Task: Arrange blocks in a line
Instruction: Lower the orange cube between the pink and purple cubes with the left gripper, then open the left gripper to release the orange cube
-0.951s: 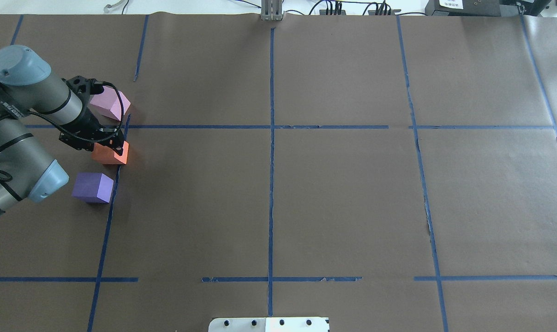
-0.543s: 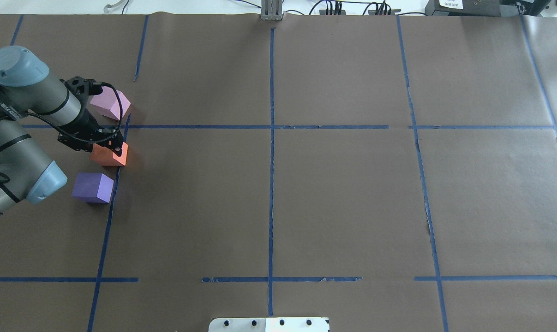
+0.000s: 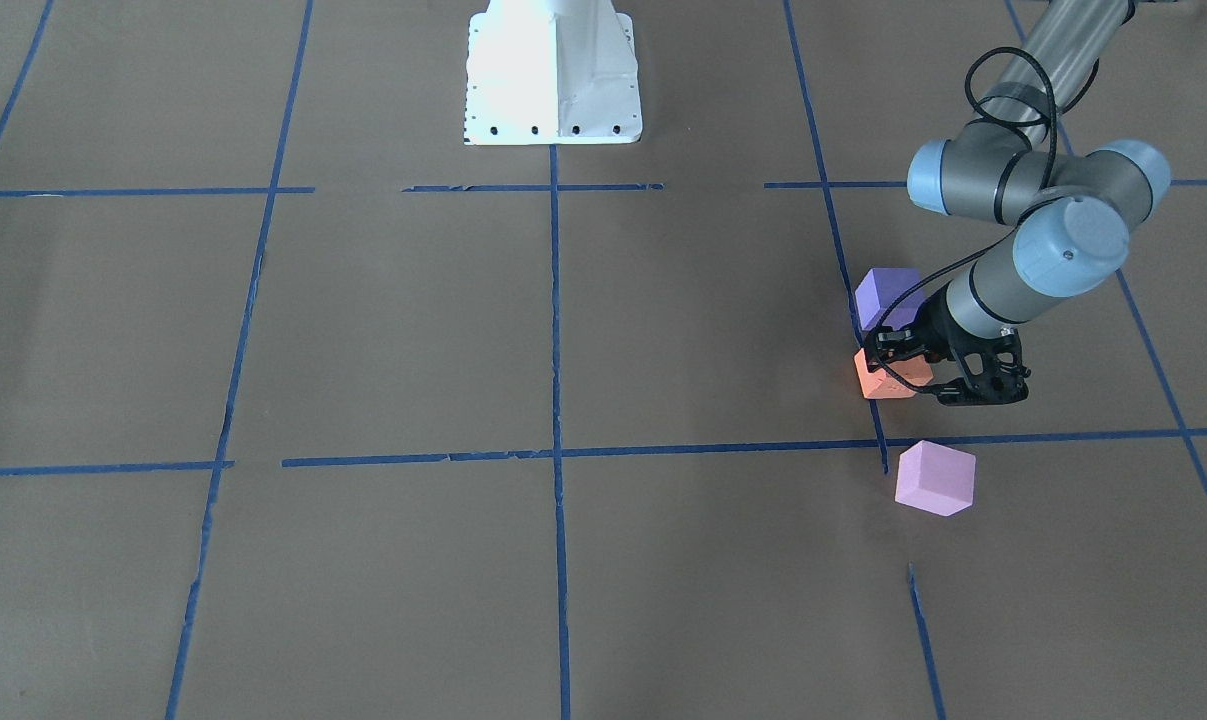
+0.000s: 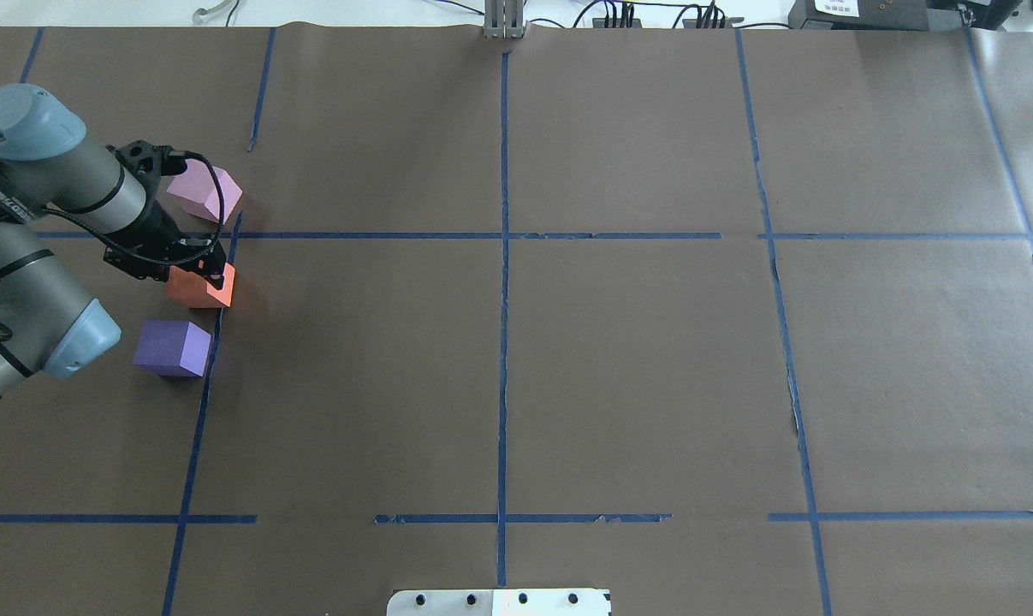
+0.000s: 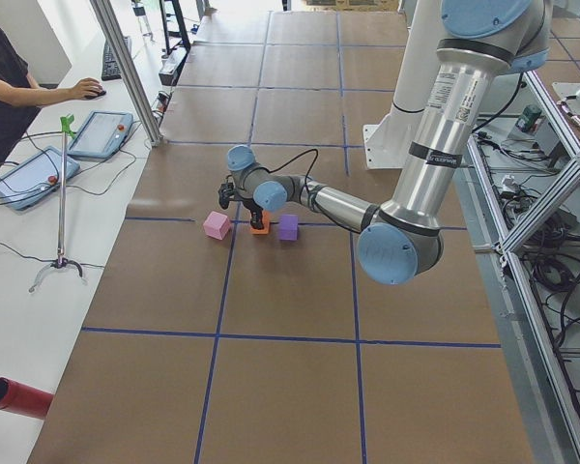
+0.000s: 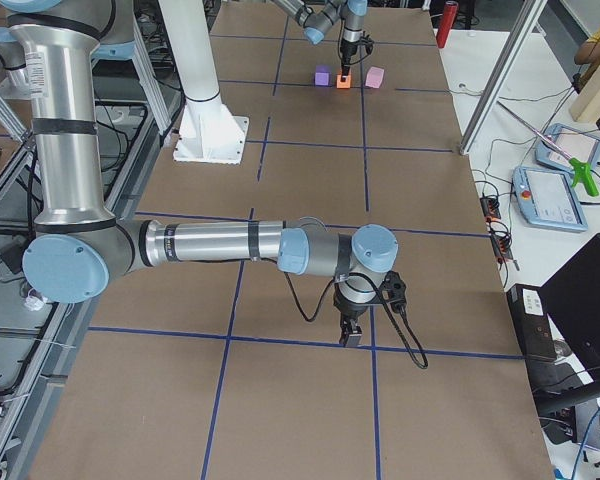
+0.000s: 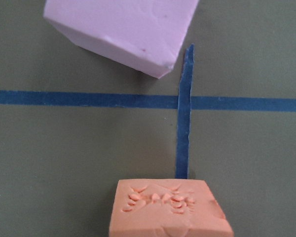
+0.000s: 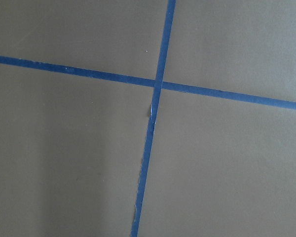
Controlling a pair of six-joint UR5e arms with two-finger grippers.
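Three foam cubes lie at the table's left along a blue tape line. The pale pink block [image 4: 201, 190] is farthest, the orange block [image 4: 199, 289] is in the middle, and the purple block [image 4: 172, 346] is nearest. My left gripper [image 4: 212, 272] stands upright over the orange block [image 3: 888, 380] and is shut on it, low on the paper. In the left wrist view the orange block [image 7: 167, 210] is at the bottom, with dents on its face, and the pink block [image 7: 123, 29] is at the top. My right gripper [image 6: 350, 335] shows only in the exterior right view, so I cannot tell its state.
Brown paper [image 4: 636, 359] with a grid of blue tape lines [image 4: 503, 342] covers the table. The white robot base [image 3: 553, 70] stands at the robot's edge. The right wrist view shows only a tape crossing [image 8: 157, 83].
My left gripper and the orange block have barely moved. The pink and purple blocks have not moved.
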